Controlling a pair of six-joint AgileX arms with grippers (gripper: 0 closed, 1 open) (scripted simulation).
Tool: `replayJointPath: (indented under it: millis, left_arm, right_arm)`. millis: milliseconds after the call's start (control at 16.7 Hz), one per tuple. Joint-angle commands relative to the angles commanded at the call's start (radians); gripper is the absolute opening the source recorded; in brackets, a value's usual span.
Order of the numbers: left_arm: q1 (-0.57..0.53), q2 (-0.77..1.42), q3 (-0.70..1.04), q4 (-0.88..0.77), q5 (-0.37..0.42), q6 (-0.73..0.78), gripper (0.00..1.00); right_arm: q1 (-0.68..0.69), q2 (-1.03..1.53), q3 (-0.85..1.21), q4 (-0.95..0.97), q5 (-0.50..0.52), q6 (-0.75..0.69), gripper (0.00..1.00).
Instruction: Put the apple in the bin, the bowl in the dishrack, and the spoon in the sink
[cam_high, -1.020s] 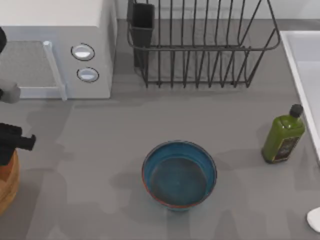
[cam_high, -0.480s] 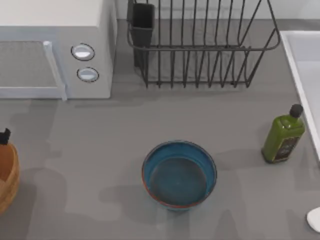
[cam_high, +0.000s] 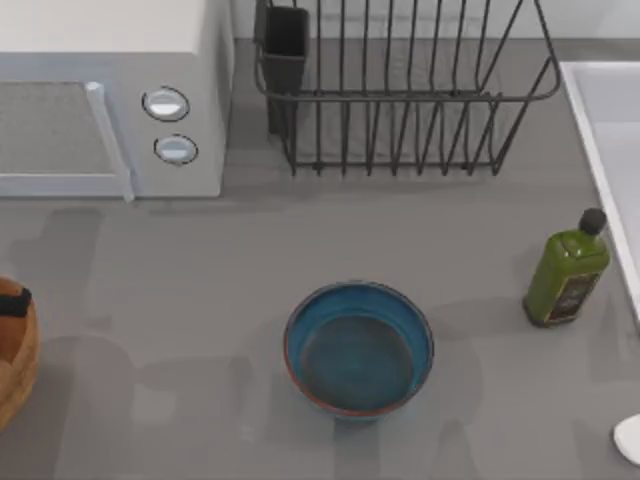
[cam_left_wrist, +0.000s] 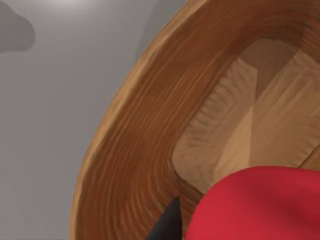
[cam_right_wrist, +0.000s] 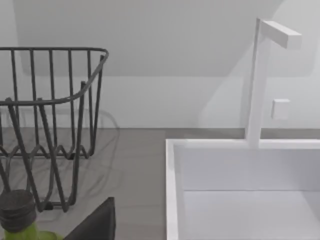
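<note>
1. Red apple (cam_left_wrist: 255, 205) sits close under the L wrist cam, directly above the open mouth of the bin (cam_left_wrist: 135, 150). One dark finger (cam_left_wrist: 165, 225) shows just beside the fruit; can't tell whether the jaws clamp it or have let go.
2. Handling, apple: judged smooth, firm, roundish and light, so it is prone to roll or slip. Best taken across its widest part, pads on opposite sides.
3. Top view: bin at the table's L edge (cam_high: 18, 370), with a small dark piece of the left gripper (cam_high: 14, 303) over its rim.
4. Bowl (cam_high: 358, 347) rests near table centre, upright and untouched. Judged rigid, heavier than the apple, with a thin rim. Pinch the rim wall, one finger inside and one outside; the glazed surface may slip.
5. Spoon (cam_high: 630, 438): a white rounded end shows at the R edge, low in the top view. Judged small, light and flat-lying, so awkward to pick up.
6. Farther back: dishrack (cam_high: 400, 90), with the sink (cam_right_wrist: 240, 190) at the R. Right gripper (cam_right_wrist: 95, 222) shows as one dark finger near the oil bottle (cam_high: 567, 272); state can't be told.
7. Vs earlier: L arm was plainly seen 1 s ago above the bin, and has now moved mostly out of view, still over the bin. Bowl, bottle and spoon unmoved.
</note>
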Motion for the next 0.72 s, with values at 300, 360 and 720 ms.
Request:
replayJointPath:
  millis: [300, 360, 720]
  left_arm:
    - [0.020, 0.016, -0.065, 0.068, 0.001, 0.022, 0.00]
    - [0.020, 0.016, -0.065, 0.068, 0.001, 0.022, 0.00]
    - [0.020, 0.016, -0.065, 0.068, 0.001, 0.022, 0.38]
  right_arm:
    - [0.000, 0.000, 0.000, 0.000, 0.000, 0.000, 1.00]
    - [0.000, 0.000, 0.000, 0.000, 0.000, 0.000, 1.00]
    - [0.000, 0.000, 0.000, 0.000, 0.000, 0.000, 1.00]
